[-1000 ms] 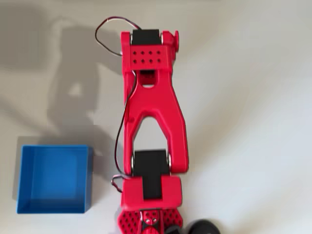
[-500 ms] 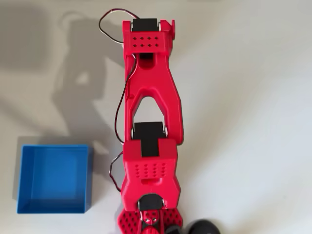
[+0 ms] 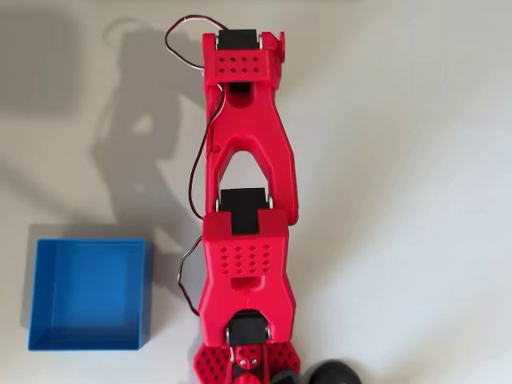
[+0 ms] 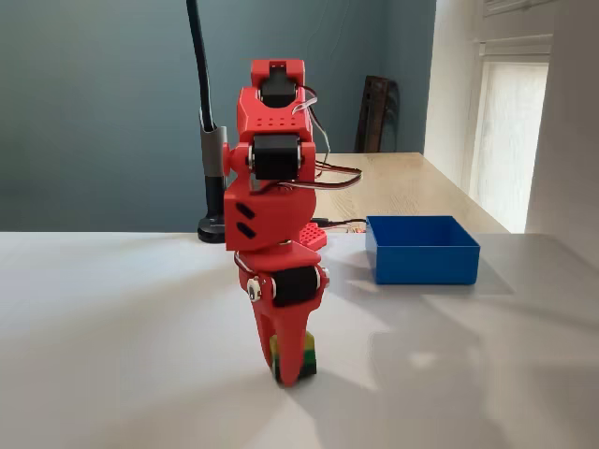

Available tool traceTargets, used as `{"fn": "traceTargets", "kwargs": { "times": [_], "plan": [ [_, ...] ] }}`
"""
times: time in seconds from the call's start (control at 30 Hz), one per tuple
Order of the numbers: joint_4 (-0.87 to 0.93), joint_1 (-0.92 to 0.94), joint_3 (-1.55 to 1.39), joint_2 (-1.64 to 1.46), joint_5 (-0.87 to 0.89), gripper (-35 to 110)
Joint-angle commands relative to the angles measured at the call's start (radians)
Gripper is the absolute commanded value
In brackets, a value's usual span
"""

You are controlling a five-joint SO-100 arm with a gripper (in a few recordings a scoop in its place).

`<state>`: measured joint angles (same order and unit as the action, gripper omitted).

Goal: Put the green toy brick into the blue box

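Spreading under everything is the white table (image 4: 112,327), pale and matte in both views; on it, taking the blue box (image 3: 88,294) as the landmark, all else can be placed. From overhead the box sits at the lower left with its square floor bare; in the fixed view the box (image 4: 422,249) stands to the right and further back. The red arm (image 3: 244,200) runs up the frame just to the right of the box in the overhead view, its folded links well clear of the box wall; in the fixed view the arm (image 4: 274,187) rises left of the box and nearer the camera, bent over so its tip points straight down. The gripper (image 4: 290,360) reaches the tabletop, well apart from the box; its fingers are drawn close about the green toy brick (image 4: 306,355), which shows lime-green between and beside them, low at the table surface; whether the brick touches the table I cannot tell.
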<state>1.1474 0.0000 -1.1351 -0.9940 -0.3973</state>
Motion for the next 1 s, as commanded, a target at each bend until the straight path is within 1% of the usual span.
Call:
{"fn": "traceTargets", "kwargs": {
  "times": [0.0,0.17,0.47,0.97],
  "plan": [
    [0.011,-0.02,0.063,-0.026,0.035,0],
    [0.009,-0.021,0.051,-0.035,0.08,0],
    [0.014,-0.008,-0.058,-0.058,0.117,0],
    [0.012,-0.097,-0.364,-0.554,0.137,0]
  ]
}}
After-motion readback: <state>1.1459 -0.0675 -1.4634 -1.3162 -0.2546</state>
